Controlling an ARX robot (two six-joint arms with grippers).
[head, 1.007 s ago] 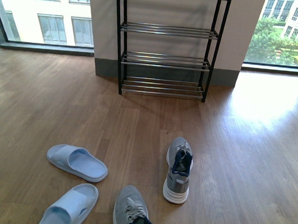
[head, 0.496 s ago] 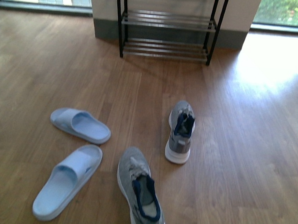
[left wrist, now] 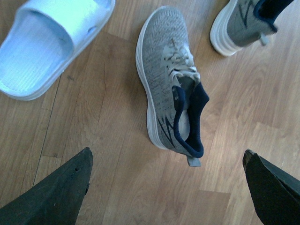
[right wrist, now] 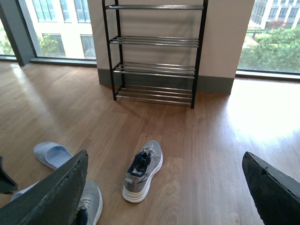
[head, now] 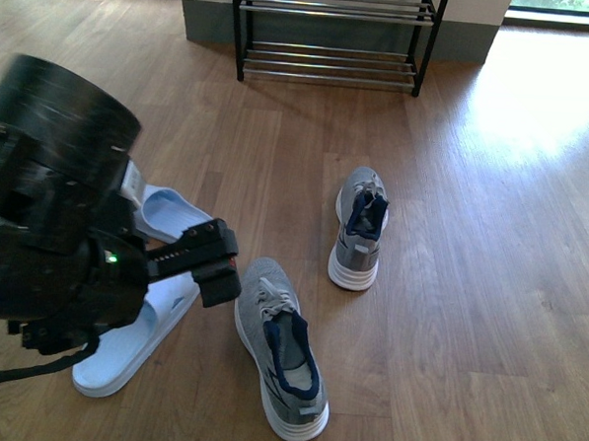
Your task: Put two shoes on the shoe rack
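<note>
1. Fingers (left wrist: 65,192) of the left gripper (left wrist: 166,153) spread wide, holding nothing, above and left of the near sneaker (left wrist: 164,70) on the floor (left wrist: 93,117).
2. Far sneaker (head: 355,245) stands on the floor, well short of the shoe rack (head: 333,53).
3. Right gripper (right wrist: 165,154) fingers gape wide, gripping nothing.

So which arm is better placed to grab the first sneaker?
Left. The left hand, open, hangs just left of the nearer sneaker; the right hand, also open, faces the shoe rack, above neither sneaker.
</note>
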